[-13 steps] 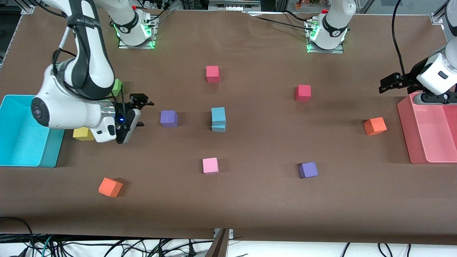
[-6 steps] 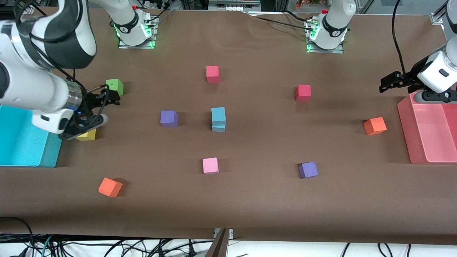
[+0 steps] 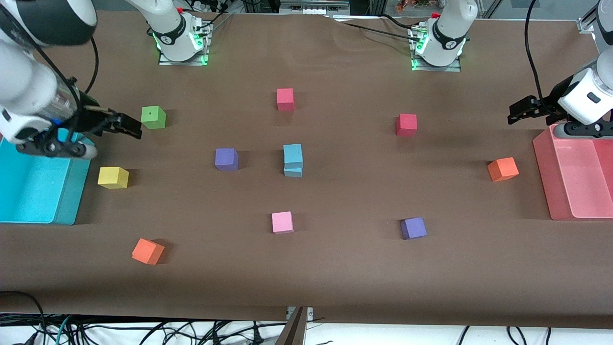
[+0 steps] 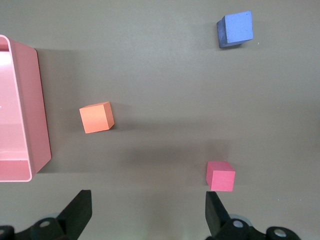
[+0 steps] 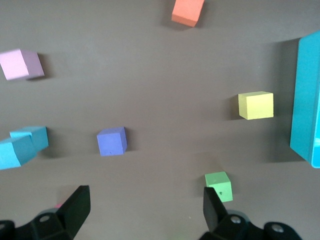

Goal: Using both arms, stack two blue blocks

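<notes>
Stack is up: the 2 blue blocks (image 3: 292, 159) sit one on the other mid-table, well clear of every edge. The top cube is twisted on the bottom one, so the faces don't line up and a sliver of the lower block shows at the camera-facing side.

Right gripper (image 3: 125, 125) hangs over the table at the right arm's end, high up near the green cube (image 3: 153, 117) and above the edge of the turquoise bin (image 3: 28, 191). Jaws spread wide, nothing in them. Left gripper (image 3: 522, 108) is over the left arm's end, next to the pink bin (image 3: 572, 177), jaws also apart and empty. Both are well away from the stack.

Looks done to me, judging by how things lie.

Risks from here:
- Twisted top cube has less bearing area. A table bump or a cable drag could tip it off.
- Foam is light, so any arm sweep through the middle knocks it over.
- Purple cube (image 3: 226, 159) sits near the stack toward the right arm's end. A careless reach for it could clip the stack.
- Right gripper is high above the table near the green cube and could nudge it if lowered.
</notes>
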You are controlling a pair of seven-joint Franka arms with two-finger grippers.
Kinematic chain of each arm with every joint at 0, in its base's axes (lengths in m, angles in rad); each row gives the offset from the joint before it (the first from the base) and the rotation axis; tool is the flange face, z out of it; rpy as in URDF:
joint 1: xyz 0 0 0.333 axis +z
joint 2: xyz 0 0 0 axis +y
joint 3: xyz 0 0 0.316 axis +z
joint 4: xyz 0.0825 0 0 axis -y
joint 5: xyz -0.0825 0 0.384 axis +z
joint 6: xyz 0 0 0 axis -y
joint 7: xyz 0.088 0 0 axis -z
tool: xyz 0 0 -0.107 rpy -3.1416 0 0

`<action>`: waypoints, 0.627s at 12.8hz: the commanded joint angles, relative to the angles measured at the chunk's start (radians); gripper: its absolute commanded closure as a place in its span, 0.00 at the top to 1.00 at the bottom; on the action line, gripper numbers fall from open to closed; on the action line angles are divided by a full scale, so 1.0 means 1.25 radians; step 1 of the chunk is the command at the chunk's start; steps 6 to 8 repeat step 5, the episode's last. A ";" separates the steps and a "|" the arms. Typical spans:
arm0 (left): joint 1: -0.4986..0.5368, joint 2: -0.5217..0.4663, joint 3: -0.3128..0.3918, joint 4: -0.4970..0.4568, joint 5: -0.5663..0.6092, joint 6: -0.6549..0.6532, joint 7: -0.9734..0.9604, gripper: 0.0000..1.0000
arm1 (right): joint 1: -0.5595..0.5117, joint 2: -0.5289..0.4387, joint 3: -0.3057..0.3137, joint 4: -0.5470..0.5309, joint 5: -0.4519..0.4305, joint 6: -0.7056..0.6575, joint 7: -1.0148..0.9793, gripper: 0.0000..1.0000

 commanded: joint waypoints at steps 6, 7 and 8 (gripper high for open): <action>0.002 -0.015 -0.004 -0.011 0.009 0.008 0.002 1.00 | -0.076 -0.122 0.036 -0.143 -0.010 0.015 0.006 1.00; 0.002 -0.015 -0.004 -0.011 0.009 0.008 0.002 1.00 | -0.076 -0.122 0.036 -0.143 -0.010 0.015 0.006 1.00; 0.002 -0.015 -0.004 -0.011 0.009 0.008 0.002 1.00 | -0.076 -0.122 0.036 -0.143 -0.010 0.015 0.006 1.00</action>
